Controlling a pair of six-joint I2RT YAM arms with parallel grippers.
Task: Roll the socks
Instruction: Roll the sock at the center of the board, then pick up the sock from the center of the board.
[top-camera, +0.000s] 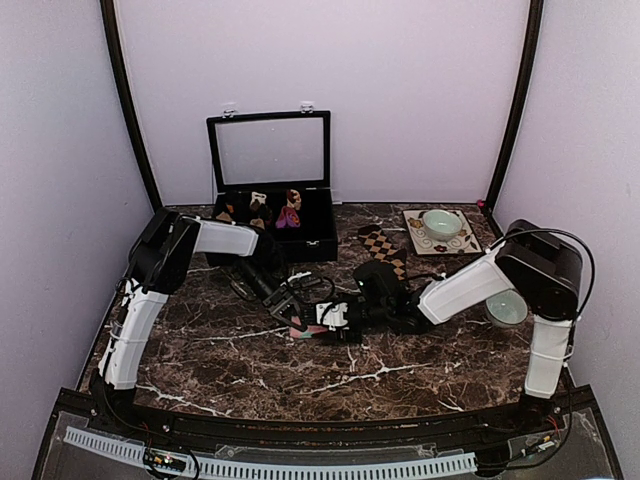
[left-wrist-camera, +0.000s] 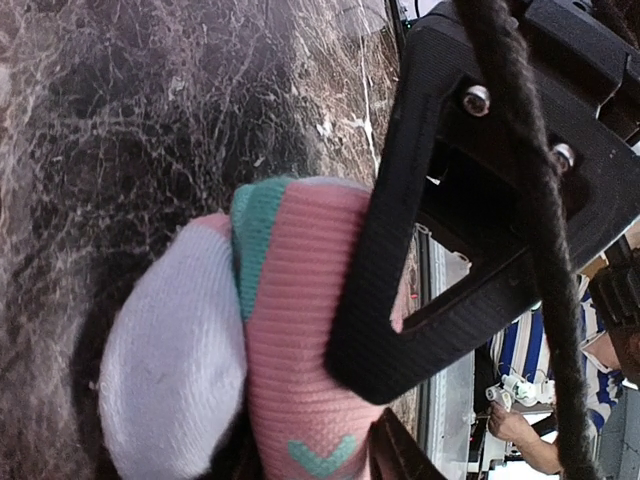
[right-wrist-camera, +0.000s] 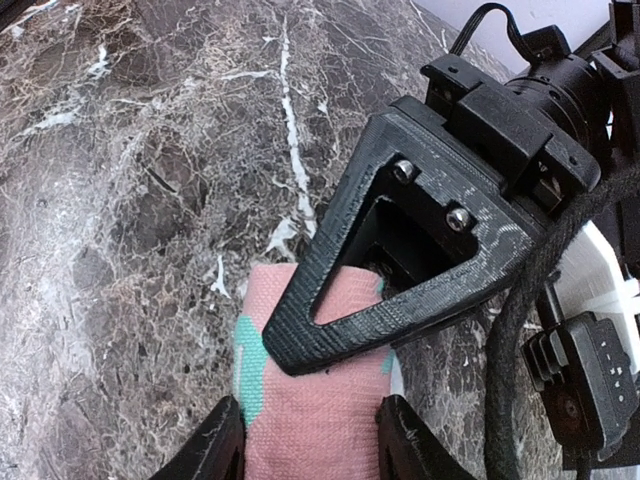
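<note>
The pink sock (top-camera: 312, 331) with mint-green marks lies bunched on the marble table, between my two grippers at mid-table. My left gripper (top-camera: 294, 310) comes in from the upper left. In the left wrist view its jaws (left-wrist-camera: 310, 465) sit on either side of the pink sock (left-wrist-camera: 300, 330), whose white part bulges to the left. My right gripper (top-camera: 336, 318) comes in from the right. In the right wrist view its jaws (right-wrist-camera: 310, 445) are closing on the pink sock (right-wrist-camera: 310, 420). Each gripper's black finger lies over the sock in the other's view. The dark brown sock with tan diamonds (top-camera: 382, 246) lies behind, untouched.
A black box (top-camera: 312, 247) with its glass lid up stands at the back and holds small sock bundles (top-camera: 288, 215). A mint bowl (top-camera: 441, 222) sits on a patterned tile at back right. Another bowl (top-camera: 507, 307) is under the right arm.
</note>
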